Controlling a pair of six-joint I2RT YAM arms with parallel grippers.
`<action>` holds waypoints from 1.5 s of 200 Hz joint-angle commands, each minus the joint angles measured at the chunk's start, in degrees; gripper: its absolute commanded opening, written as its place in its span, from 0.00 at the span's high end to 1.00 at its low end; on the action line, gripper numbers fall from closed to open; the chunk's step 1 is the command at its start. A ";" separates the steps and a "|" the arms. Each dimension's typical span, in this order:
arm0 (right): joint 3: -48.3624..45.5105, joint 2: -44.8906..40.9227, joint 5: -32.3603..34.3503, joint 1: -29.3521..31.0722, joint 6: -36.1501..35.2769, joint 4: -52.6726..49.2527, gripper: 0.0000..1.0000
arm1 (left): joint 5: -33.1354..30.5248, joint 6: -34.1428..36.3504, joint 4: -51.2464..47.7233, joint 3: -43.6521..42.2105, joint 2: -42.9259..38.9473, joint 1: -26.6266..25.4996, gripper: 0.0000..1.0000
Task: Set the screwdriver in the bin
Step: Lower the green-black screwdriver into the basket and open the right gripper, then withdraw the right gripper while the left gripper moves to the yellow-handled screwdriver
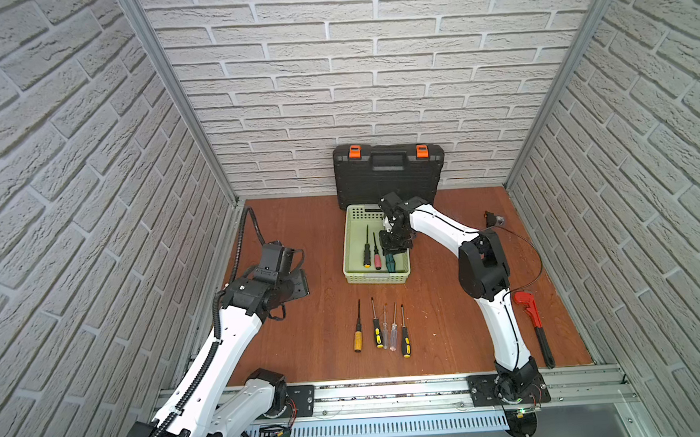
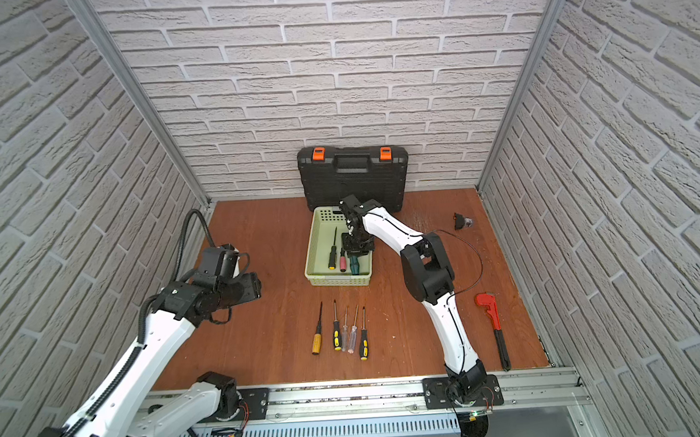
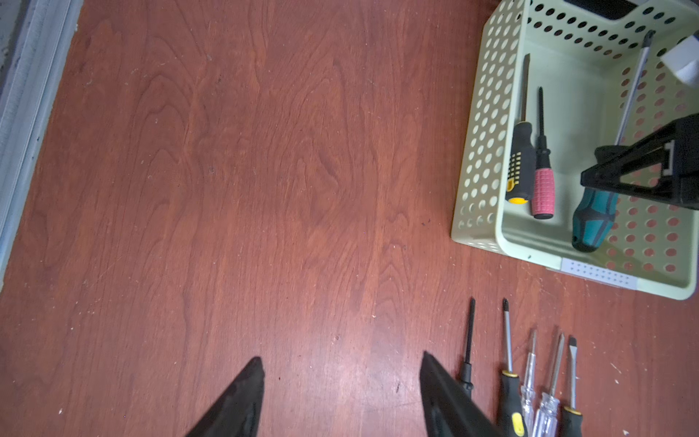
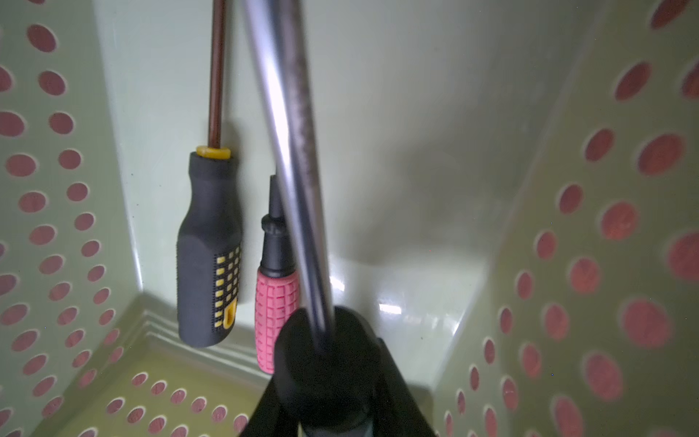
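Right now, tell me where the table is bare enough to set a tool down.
Widest bare patch: table between the left pincer, the bin and the screwdriver row. Another lies between that row and the wrench, though the right arm overhangs it. Crowded: inside the bin, where the right pincer holds the teal screwdriver beside two others.

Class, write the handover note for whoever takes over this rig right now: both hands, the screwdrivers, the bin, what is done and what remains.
Right hand: shut on the teal-handled screwdriver, low inside the bin, not yet released.
Left hand: open and empty, over bare table beside the row.
Done: the black-and-yellow screwdriver and the pink-handled screwdriver lie in the bin.
To do: release the teal one and withdraw. Five screwdrivers lie in a row on the table in front of the bin.
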 commanded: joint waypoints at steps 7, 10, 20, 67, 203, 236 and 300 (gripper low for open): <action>1.49 0.57 0.43 0.60 0.52 2.37 0.76 | -1.16 0.51 0.42 -0.38 0.11 0.20 0.34; 1.35 0.59 0.43 0.59 0.54 2.60 0.75 | -1.10 0.58 0.40 -0.30 0.21 0.21 0.34; 1.04 0.42 0.36 0.74 0.54 3.35 0.71 | -0.40 0.60 -0.08 0.08 0.75 0.24 0.34; 0.66 -0.67 1.24 1.55 -0.51 4.71 0.64 | 1.41 -0.71 -3.03 0.83 0.63 -0.66 0.34; -10.08 -25.67 6.90 7.50 -6.17 10.78 0.57 | 9.08 -8.53 -0.18 -5.03 2.28 -15.80 0.38; -27.00 -39.18 10.24 11.51 -6.10 17.86 0.56 | 8.35 -11.30 2.92 -5.50 6.88 -25.07 0.43; -49.85 -54.67 11.73 15.93 0.18 22.25 0.56 | 8.40 -17.17 11.10 -8.02 17.20 -34.29 0.46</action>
